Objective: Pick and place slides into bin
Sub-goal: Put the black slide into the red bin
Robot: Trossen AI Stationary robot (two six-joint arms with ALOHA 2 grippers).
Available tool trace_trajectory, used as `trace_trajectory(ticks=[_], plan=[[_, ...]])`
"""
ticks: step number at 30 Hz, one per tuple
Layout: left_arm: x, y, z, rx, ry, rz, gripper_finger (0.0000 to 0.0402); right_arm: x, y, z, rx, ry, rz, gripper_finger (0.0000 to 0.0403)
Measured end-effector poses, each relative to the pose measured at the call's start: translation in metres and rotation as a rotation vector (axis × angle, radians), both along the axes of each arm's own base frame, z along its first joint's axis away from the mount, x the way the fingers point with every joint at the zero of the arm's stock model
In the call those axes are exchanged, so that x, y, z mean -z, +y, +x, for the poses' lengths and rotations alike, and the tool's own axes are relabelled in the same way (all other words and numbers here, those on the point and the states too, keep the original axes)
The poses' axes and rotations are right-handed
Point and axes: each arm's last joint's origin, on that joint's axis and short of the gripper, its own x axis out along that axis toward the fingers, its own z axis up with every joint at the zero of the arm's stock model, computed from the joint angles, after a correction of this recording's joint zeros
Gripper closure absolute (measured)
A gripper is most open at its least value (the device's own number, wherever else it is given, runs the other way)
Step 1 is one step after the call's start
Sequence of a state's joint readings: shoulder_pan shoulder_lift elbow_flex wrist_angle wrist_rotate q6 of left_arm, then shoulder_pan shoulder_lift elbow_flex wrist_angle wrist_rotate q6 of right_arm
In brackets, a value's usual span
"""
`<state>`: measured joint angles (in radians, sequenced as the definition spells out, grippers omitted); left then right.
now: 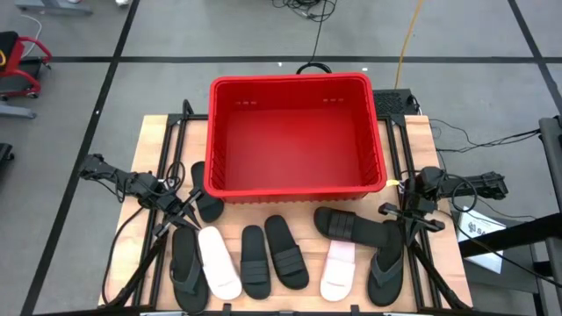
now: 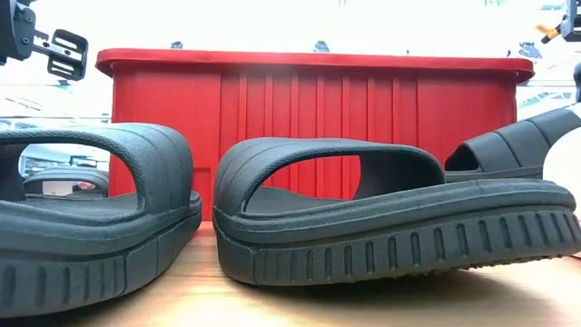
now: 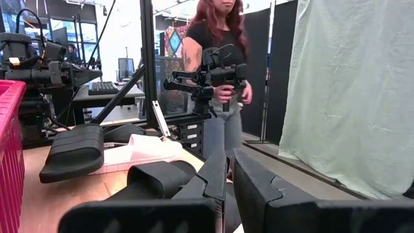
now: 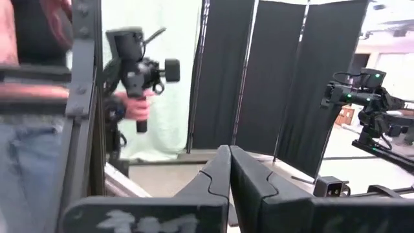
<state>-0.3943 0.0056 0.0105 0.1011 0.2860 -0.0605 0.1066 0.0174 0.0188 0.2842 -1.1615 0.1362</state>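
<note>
Slides, black and pale foam sandals (image 1: 287,252), lie rowed before my empty red slotted plastic bin (image 1: 230,183); left gripper (image 1: 187,208) and right gripper (image 1: 392,211), fingers together, wait beside them.

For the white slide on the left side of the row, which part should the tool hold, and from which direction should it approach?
Probably the wide strap of the left white slide, approached from above. The slide lies flat with its sole down, so the strap arches over a gap, as on the black slide in the low view. One finger could go under it. Black slides lie close on both sides, so a side approach looks crowded. The left tool is nearest.
</note>
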Motion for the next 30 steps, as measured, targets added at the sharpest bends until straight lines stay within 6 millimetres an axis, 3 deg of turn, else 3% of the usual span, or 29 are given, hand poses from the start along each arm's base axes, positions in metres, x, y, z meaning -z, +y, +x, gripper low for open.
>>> trace_trajectory(ticks=[4, 16, 22, 26, 30], plan=[[0.0, 0.0, 0.0, 0.0, 0.0, 0.0, 0.0376, -0.005, -0.001, 0.001, 0.076, 0.014, 0.056, 0.0403], [0.0, 0.0, 0.0, 0.0, 0.0, 0.0, 0.0376, -0.027, -0.003, -0.008, 0.068, 0.066, 0.254, 0.0403], [0.0, 0.0, 0.0, 0.0, 0.0, 0.0, 0.0376, -0.045, -0.007, -0.018, 0.161, -0.168, 0.397, 0.0403], [0.0, 0.0, 0.0, 0.0, 0.0, 0.0, 0.0376, -0.048, -0.01, -0.015, 0.322, -0.276, 0.437, 0.0403], [0.0, 0.0, 0.0, 0.0, 0.0, 0.0, 0.0376, -0.072, -0.013, -0.016, 0.507, -0.401, 0.416, 0.0403]])
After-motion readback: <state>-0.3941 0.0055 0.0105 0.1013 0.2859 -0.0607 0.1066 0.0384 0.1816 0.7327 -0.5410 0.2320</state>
